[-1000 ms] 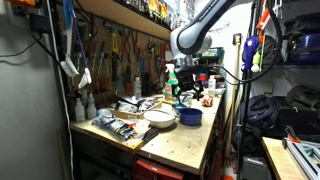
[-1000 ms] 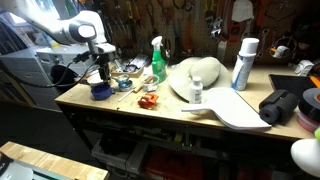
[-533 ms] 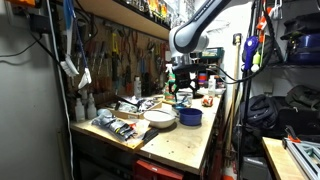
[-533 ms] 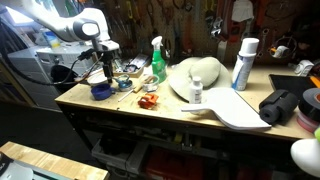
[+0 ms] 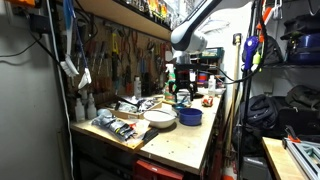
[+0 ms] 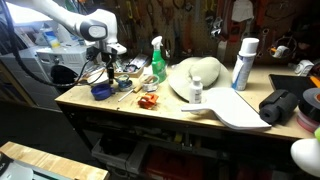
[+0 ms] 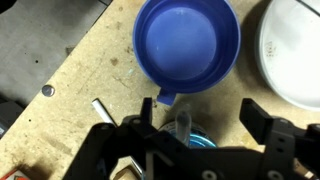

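In the wrist view my gripper (image 7: 203,112) is open and empty, its two black fingers spread wide above the wooden bench top. A blue bowl (image 7: 188,45) sits just beyond the fingertips. A small round blue-rimmed object with a clear piece on it (image 7: 180,135) lies between the fingers, below them. A white bowl (image 7: 300,50) is to the right. In both exterior views the gripper (image 5: 182,84) (image 6: 108,62) hangs just above the small round object beside the blue bowl (image 5: 190,116) (image 6: 100,90).
Beside the blue bowl stands the white bowl (image 5: 160,118). On the bench are a green spray bottle (image 6: 158,62), a white hat (image 6: 195,75), a white can (image 6: 243,62), a small bottle (image 6: 196,92), a red item (image 6: 148,101) and tools (image 5: 118,126). A pegboard wall runs behind.
The gripper has moved slightly sideways. The things on the bench have not moved.
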`<state>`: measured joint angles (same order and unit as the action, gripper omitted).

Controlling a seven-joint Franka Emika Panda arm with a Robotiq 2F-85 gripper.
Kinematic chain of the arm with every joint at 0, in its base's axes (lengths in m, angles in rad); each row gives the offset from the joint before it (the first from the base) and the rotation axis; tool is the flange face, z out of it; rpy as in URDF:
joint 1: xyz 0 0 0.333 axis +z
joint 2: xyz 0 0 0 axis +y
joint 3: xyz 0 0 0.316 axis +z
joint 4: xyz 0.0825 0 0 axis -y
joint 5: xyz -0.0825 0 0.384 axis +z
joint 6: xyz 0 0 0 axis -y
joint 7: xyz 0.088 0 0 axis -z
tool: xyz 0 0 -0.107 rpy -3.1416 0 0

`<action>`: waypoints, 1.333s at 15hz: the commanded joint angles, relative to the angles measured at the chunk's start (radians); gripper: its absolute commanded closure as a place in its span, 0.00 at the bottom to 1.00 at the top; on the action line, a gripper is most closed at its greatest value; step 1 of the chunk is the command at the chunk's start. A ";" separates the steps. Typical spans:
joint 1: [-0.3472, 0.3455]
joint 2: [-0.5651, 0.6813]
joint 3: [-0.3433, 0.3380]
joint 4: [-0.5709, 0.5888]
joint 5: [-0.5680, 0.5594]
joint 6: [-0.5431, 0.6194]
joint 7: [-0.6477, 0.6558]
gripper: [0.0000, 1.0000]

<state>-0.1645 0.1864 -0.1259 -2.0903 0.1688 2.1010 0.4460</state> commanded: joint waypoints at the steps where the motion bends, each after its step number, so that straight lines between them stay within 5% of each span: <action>1: 0.001 0.047 -0.019 0.048 0.026 -0.034 -0.033 0.42; 8: -0.004 0.080 -0.019 0.106 0.056 -0.062 -0.080 0.95; 20: 0.001 -0.021 -0.040 0.146 0.047 -0.131 -0.064 0.95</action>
<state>-0.1656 0.2185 -0.1553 -1.9350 0.2125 2.0074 0.3676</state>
